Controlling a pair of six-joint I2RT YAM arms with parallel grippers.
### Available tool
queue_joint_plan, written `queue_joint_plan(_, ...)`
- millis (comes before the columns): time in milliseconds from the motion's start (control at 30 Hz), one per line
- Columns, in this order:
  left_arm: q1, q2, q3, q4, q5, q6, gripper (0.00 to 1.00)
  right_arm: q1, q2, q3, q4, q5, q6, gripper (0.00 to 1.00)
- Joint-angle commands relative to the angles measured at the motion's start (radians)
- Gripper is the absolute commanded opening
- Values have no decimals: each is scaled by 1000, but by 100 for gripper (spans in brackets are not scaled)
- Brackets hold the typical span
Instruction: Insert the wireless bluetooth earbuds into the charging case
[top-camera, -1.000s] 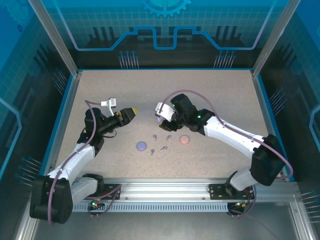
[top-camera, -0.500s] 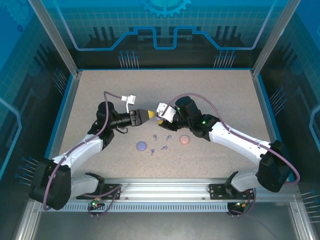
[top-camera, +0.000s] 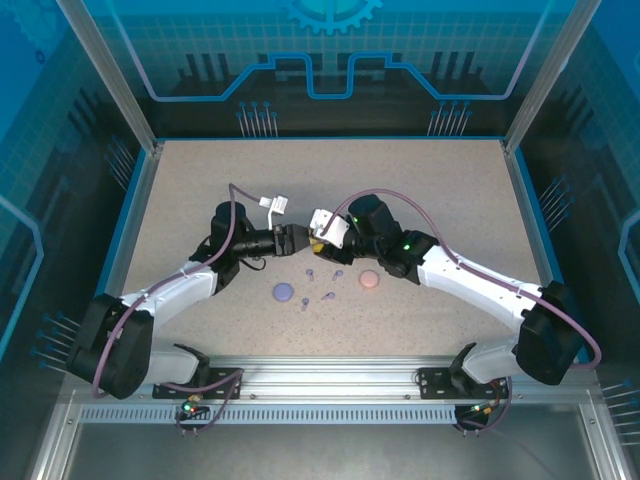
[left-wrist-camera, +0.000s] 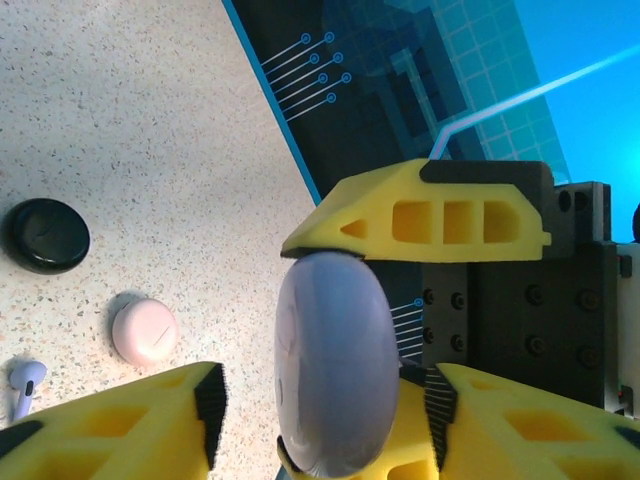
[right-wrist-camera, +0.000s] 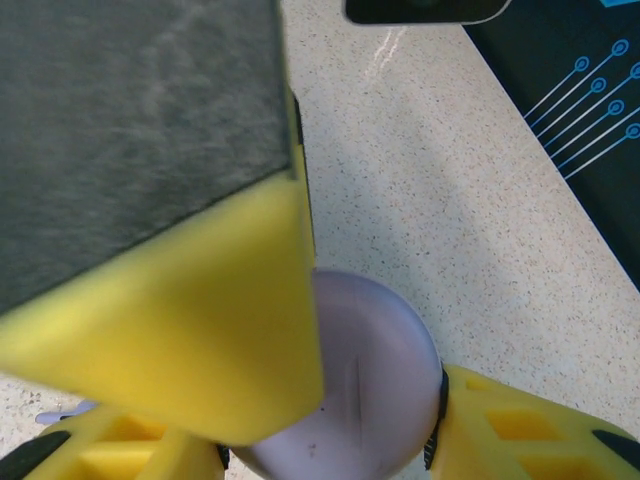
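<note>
The two arms meet over the middle of the tabletop (top-camera: 420, 180). The right end effector (top-camera: 318, 240) grips a round lavender charging case (left-wrist-camera: 335, 365) by its rim and holds it in the air, between the two arms. The left end effector (left-wrist-camera: 325, 425) is placed around the same case. Its jaws stand one on each side, and a gap shows between one pad and the case, so it is open and does not grip.

Four lavender earbuds (top-camera: 338, 274) lie loose on the tabletop, just on the near side of the end effectors, and none of them sits in a case. Near them lie a second lavender case (top-camera: 283, 291) and a pink case (top-camera: 369, 280), both flat. In the left wrist view, a black case (left-wrist-camera: 45, 235) also lies flat, near the pink one.
</note>
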Motion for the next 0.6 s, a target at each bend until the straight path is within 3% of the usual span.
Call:
queue_joint_plan(0,-9,8,38,19,15,22,50,12,-12,23,-19,-20,-21,48)
queue_joint_plan(167,-9,14,40,15,28,24,42,14,-1,39,-36,-16,-29,48)
queue_joint_plan(400,-11,17,54,-53,46,68,46,14,9,54,-36,-18,-36,48)
queue_joint_plan(567,-16,17,60,-82,52,91,42,15,15,63,-49,-13,-41,48)
